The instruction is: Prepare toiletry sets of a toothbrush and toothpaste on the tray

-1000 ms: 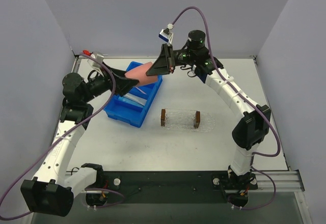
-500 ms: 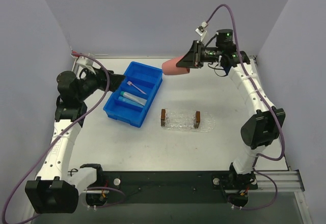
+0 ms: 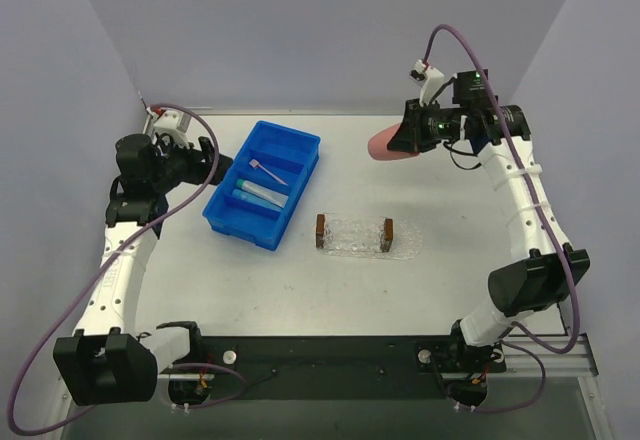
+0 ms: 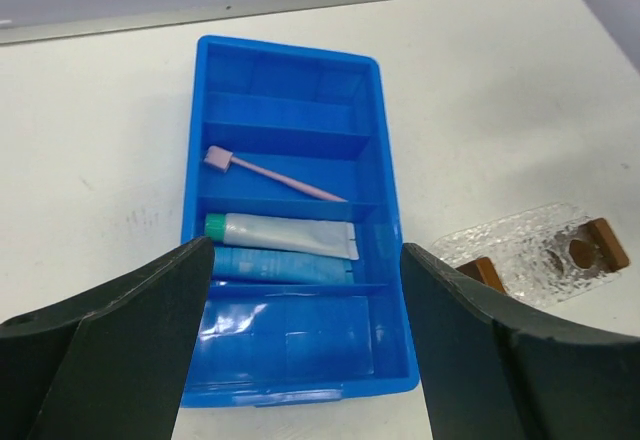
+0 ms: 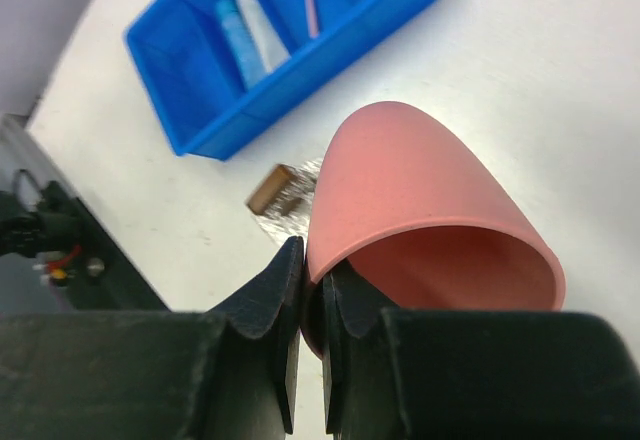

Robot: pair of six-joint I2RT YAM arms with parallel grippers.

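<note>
Rightward went the right pincer (image 5: 312, 290), pinching the pink cup (image 5: 420, 200) by its rim; left pincer (image 3: 213, 163) spread, drawn back. Both toothbrush (image 4: 275, 173) and toothpaste (image 4: 285, 235) lie in the blue bin (image 4: 290, 60), blue tube partly hidden; tray (image 3: 353, 236) apart.

Blue compartmented bin (image 3: 287, 149) on white table (image 3: 300, 280); pink cup (image 3: 386, 145) tilted in midair, well apart.

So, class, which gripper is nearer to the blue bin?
Left. The left gripper hangs open just beside the blue bin's left side. The right gripper, shut on the pink cup, is far off to the bin's right.
</note>
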